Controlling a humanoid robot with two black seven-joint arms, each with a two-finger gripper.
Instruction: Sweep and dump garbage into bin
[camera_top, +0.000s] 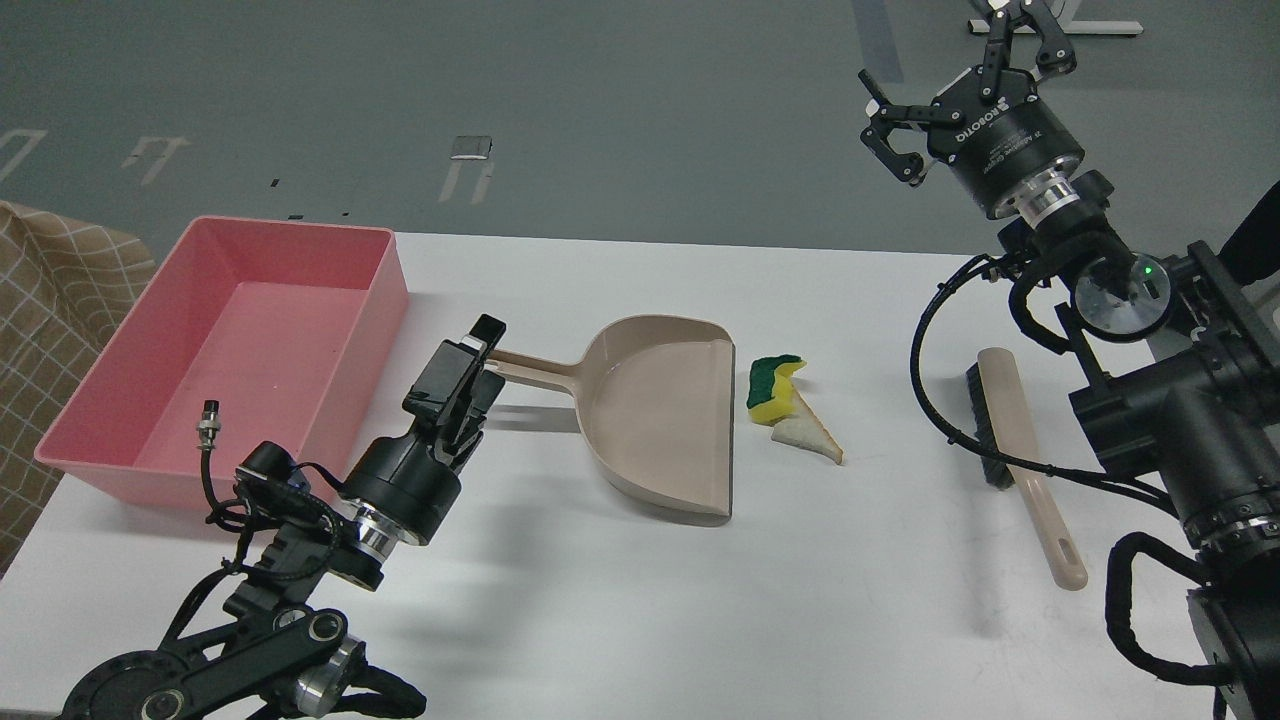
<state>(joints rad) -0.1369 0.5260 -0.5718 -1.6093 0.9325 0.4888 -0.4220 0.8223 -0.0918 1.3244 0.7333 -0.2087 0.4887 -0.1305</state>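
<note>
The garbage, a wavy yellow sponge piece with a green layer (775, 390) and a white triangular bread-like slice with tan crust (808, 436), lies at centre frame, touching each other and just beside the open lip of the beige plastic dustpan with a long handle (655, 420), likely so one short push carries both in. The left gripper (462, 378), left of centre, is at the tip of that handle; whether its fingers grip it I cannot tell. Holding the handle would brace the pan against a sweep. Further left, the large shallow pink plastic tub (385, 290) stands empty, close by for dumping. The right gripper (960, 60), upper right, hangs spread wide and holding nothing, above the tan-handled, dark-bristled brush (1020, 450) lying at right on the white table (620, 600)
</note>
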